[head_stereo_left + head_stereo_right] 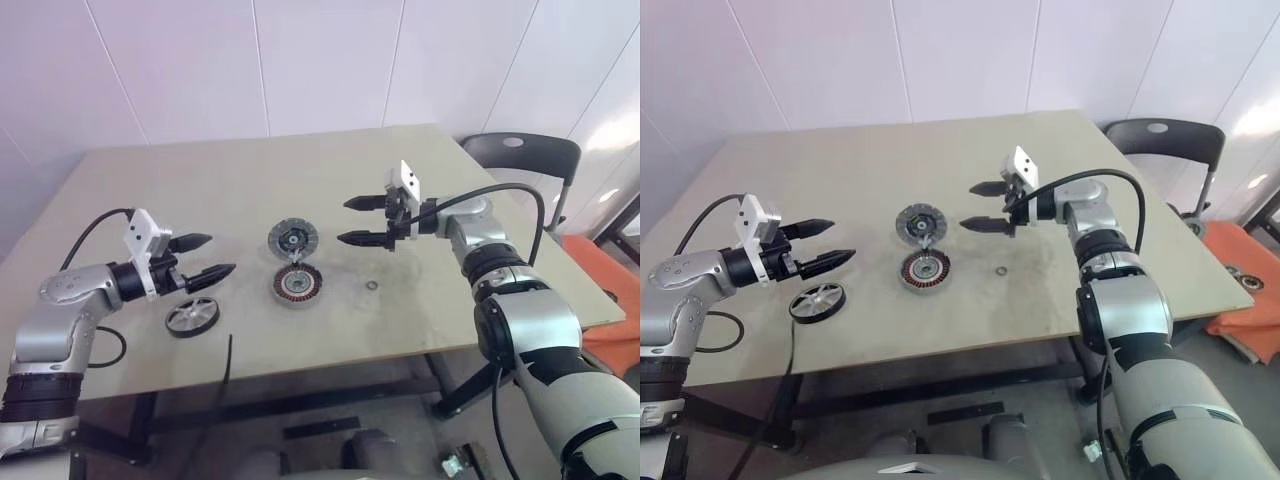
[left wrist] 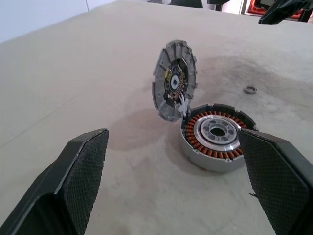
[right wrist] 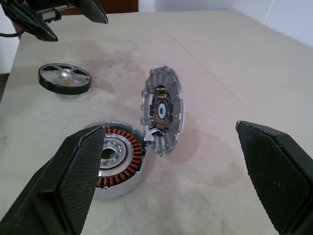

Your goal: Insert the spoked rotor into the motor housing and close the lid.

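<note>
The motor housing, a low ring of copper windings, sits mid-table. The lid, a ribbed grey disc, stands tilted up on its edge against the housing's far rim, its inner face showing in the right wrist view. The spoked rotor lies flat on the table near the front left. My left gripper hovers open just above and behind the rotor, pointing toward the housing. My right gripper hangs open and empty to the right of the lid, pointing left.
A small metal ring lies on the table to the right of the housing. A black cable hangs over the front edge. A dark chair stands beyond the table's right corner, with orange gear beside it.
</note>
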